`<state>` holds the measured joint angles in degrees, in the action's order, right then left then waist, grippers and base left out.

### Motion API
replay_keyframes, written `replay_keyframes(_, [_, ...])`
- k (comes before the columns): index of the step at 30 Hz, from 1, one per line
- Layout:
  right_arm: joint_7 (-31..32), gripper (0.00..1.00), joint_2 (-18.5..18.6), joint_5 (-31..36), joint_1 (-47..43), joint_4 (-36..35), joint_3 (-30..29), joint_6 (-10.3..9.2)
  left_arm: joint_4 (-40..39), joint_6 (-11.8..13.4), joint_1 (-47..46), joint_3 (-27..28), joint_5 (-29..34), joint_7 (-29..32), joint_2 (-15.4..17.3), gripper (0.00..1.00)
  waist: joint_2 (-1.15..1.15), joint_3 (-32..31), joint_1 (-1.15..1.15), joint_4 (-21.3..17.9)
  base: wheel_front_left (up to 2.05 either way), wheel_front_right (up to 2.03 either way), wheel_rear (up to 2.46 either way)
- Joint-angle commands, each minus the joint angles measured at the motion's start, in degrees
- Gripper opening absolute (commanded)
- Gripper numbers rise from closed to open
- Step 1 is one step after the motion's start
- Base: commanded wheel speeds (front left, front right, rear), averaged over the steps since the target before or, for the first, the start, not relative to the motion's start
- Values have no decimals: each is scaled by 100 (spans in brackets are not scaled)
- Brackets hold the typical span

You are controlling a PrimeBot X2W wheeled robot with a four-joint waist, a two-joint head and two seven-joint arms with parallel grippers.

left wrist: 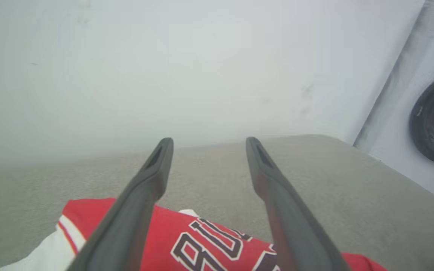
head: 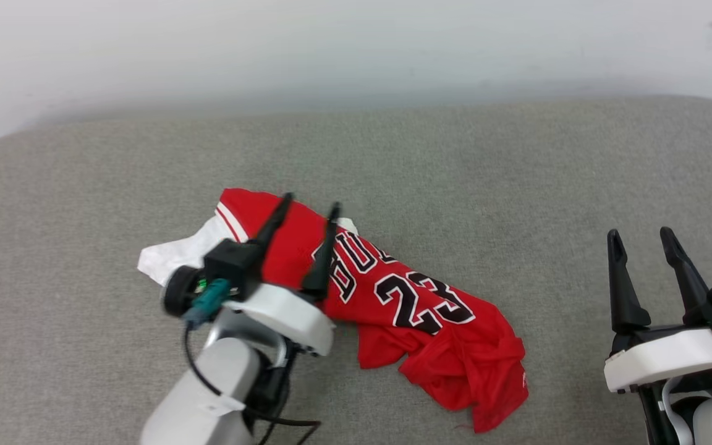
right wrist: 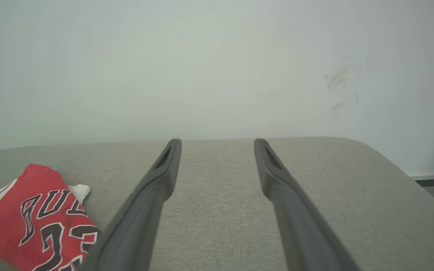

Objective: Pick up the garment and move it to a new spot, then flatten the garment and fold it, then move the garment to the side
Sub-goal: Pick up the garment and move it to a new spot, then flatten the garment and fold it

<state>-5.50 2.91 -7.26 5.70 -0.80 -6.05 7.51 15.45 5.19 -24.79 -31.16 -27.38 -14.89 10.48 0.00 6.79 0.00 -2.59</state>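
Hovering open and empty, the left gripper [head: 309,204] is sitting over the 10 o'clock end of the garment [head: 418,296], which is lying crumpled 10-to-4 o'clock across the grey cushion [head: 517,154], while the open right gripper [head: 640,235] is idling well off at 3 o'clock.

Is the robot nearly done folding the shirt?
Not nearly. The shirt lies bunched on the cushion, neither flat nor folded. The left claw hovers open over it, holding nothing; the right claw is open, off to the side. Flattening, folding and moving aside remain.

Garment [head: 418,303] on cushion [head: 517,161], left end effector [head: 310,202] over its left end (sleeve side), right end effector [head: 640,233] well apart
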Motion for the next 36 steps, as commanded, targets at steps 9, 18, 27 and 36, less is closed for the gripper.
replay_keyframes(9, [155,100,-2,-63,-396,-35,6,-4,-307,431,976,1104,90,-36,547,100,0,-468,0,261,0,0,0])
replay_keyframes(18, [292,100,-2,-48,-615,-111,30,-4,-432,366,1556,1402,193,-32,690,100,0,-687,0,330,0,0,0])
replay_keyframes(27, [402,100,-2,-86,-675,-157,-22,-4,-427,327,1558,1447,229,-32,611,100,0,-665,0,334,0,0,0])
replay_keyframes(36, [1625,100,-3,-228,-97,669,-154,-4,-631,188,1345,1475,314,-32,427,100,0,-315,0,590,0,0,0])
